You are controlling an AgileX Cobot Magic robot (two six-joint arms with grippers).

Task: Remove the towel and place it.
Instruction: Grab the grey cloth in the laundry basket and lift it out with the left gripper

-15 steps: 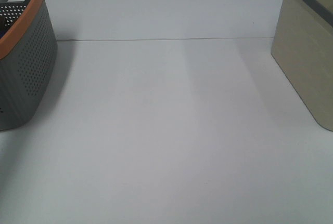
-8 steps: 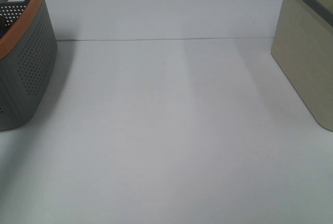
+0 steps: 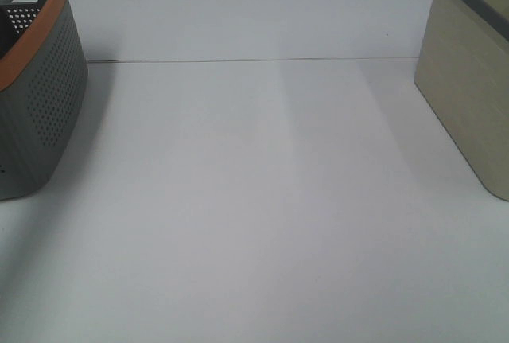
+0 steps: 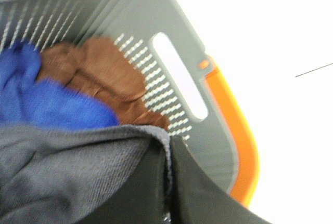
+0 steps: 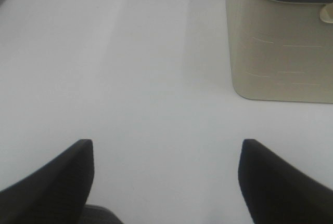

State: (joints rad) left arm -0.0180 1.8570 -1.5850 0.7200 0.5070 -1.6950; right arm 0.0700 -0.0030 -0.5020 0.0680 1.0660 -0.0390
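Left wrist view: my left gripper (image 4: pixel 167 151) clamps the charcoal towel (image 4: pixel 62 177) inside the orange-rimmed grey basket (image 4: pixel 229 130), beside a blue cloth (image 4: pixel 47 99) and brown cloth (image 4: pixel 109 73). My right gripper (image 5: pixel 166 182) gapes wide over the worktop (image 5: pixel 156 78).

I count two baskets on my screens: one grey basket (image 3: pixel 40 96) at the left and one beige basket (image 3: pixel 469 96) at the right. Three cloths sit in the grey one: one charcoal towel (image 4: pixel 57 177), one blue cloth (image 4: pixel 47 99) and one brown cloth (image 4: pixel 104 73). Two grippers show: the left gripper (image 4: pixel 167 154) and the right gripper (image 5: pixel 166 146).
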